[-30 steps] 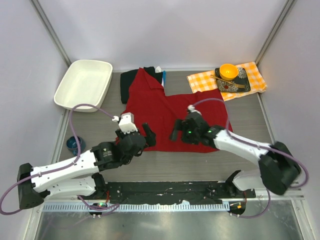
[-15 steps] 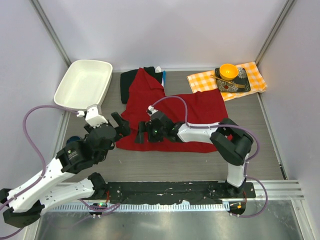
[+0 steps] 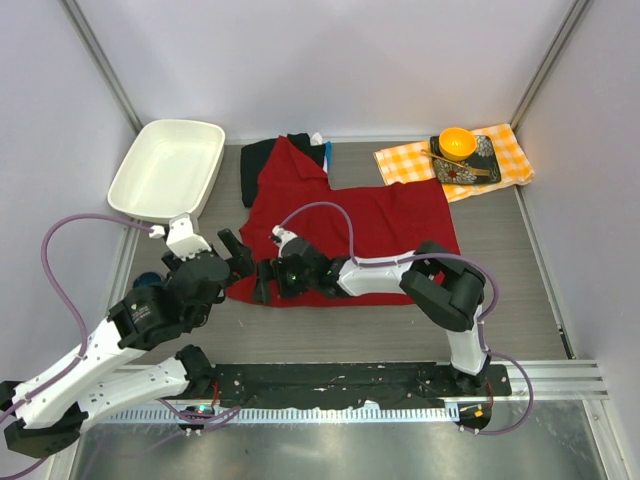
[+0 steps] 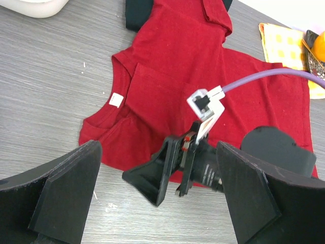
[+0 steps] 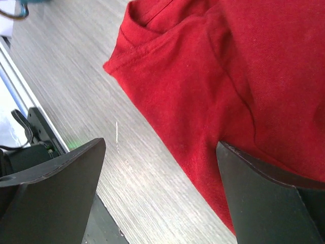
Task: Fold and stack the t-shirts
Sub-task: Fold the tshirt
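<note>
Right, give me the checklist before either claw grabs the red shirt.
1. Left claw open: ok.
2. Right claw open: ok.
3. Red t-shirt lying flat: not ok, a flap is folded over beside its neck label.
4. Shirt edge between the right claw's fingers: ok in the right wrist view.
5. Room between the two claws: not ok, both crowd the same corner.
6. Claw height above the cloth: right just above it, left much higher.

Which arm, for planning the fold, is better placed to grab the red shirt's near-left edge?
Right, probably: the right gripper, open, is over the red t-shirt edge; the left gripper is beside it.
</note>
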